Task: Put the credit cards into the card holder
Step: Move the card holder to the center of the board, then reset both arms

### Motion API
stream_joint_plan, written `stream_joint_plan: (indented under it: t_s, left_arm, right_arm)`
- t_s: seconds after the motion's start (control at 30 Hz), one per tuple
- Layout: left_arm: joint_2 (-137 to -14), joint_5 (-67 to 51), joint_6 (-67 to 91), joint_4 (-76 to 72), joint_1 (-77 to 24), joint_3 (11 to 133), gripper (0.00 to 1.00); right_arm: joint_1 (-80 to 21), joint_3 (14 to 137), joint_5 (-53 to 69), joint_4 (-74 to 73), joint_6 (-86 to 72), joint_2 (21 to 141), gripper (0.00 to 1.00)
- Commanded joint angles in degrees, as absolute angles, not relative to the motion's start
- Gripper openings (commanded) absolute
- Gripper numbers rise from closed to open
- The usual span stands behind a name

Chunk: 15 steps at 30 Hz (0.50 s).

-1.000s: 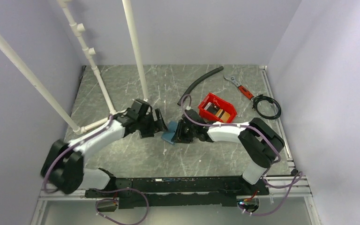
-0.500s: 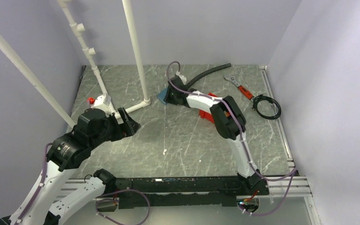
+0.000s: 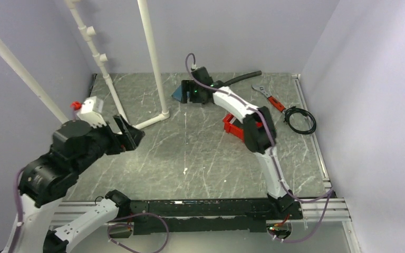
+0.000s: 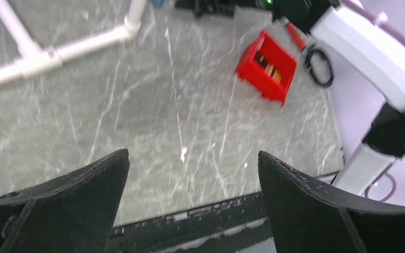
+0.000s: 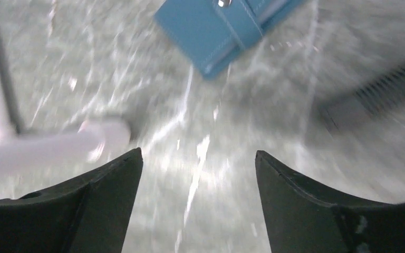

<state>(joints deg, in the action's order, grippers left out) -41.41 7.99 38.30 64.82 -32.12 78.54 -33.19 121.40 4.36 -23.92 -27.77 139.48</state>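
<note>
The red bin (image 4: 258,84) stands on the desk (image 4: 137,121) and holds the credit cards (image 4: 275,75): one tan-brown, with something dark beside it, too blurred to tell more. The blue card holder (image 5: 219,29) lies closed, with its strap across, at the far part of the desk, near the foot of the white pipe (image 5: 47,147). The right pincer (image 5: 198,153) hangs just before it, fingers spread and nothing between them. The left pincer (image 4: 191,155) is raised over the desk, wide open and empty.

no legible text, labels or numbers
</note>
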Motion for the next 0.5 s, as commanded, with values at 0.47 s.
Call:
stream_joint_plan:
  t_s: [0.47]
  left_arm:
    - [-47.6,11.8,20.8,54.1,-32.0,109.8,0.99]
  right_arm:
    - [-33.7,94.8,-18.0,-32.4,-7.4,55.4,1.0]
